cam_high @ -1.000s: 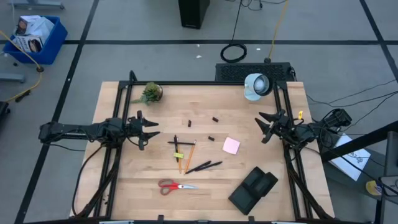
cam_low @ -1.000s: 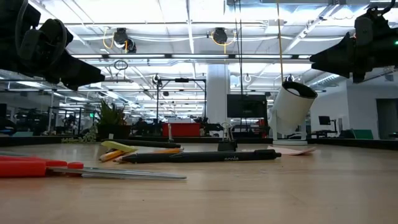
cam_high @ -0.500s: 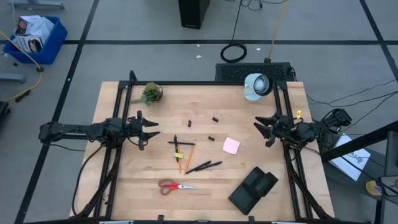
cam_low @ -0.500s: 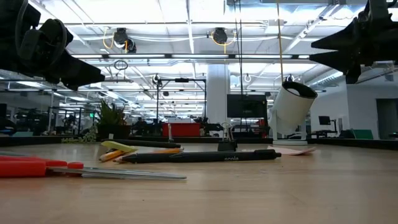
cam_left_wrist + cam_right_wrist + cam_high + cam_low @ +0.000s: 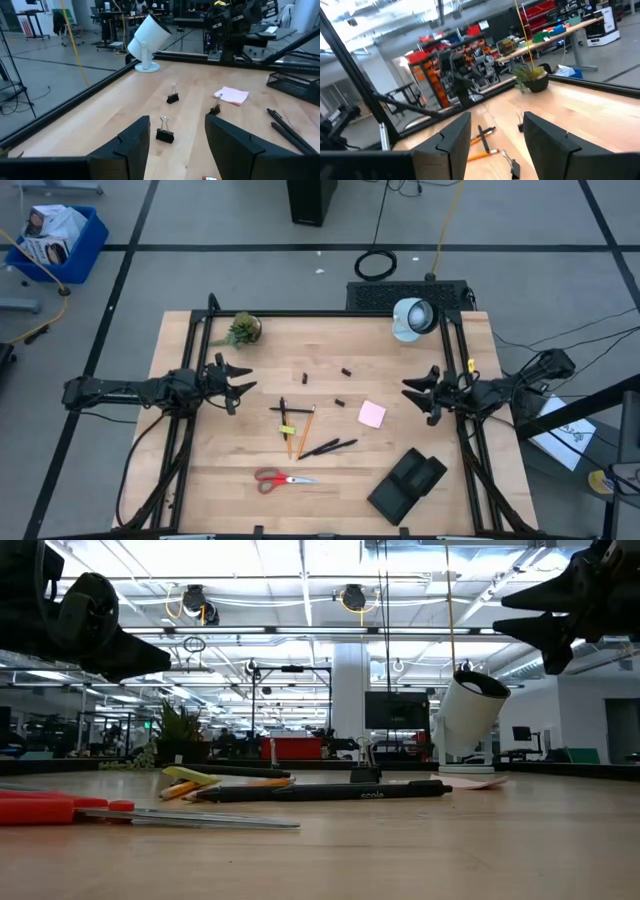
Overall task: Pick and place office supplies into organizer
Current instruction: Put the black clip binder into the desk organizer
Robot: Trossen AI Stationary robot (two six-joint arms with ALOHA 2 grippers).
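High view: the table (image 5: 200,480) holds the organizer (image 5: 407,484) at its near right corner. The scissors (image 5: 283,478) lie left of it, with pens (image 5: 328,447) and pencils (image 5: 300,430) mid-table and the pink pad (image 5: 372,414) to their right. Left gripper (image 5: 235,384) and right gripper (image 5: 412,392) hover above the table's sides, both spread open, empty.

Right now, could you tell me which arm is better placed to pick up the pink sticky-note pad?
The right. The right gripper hovers open just beside the pink sticky-note pad, while the left gripper hangs across the pens and pencils from it.
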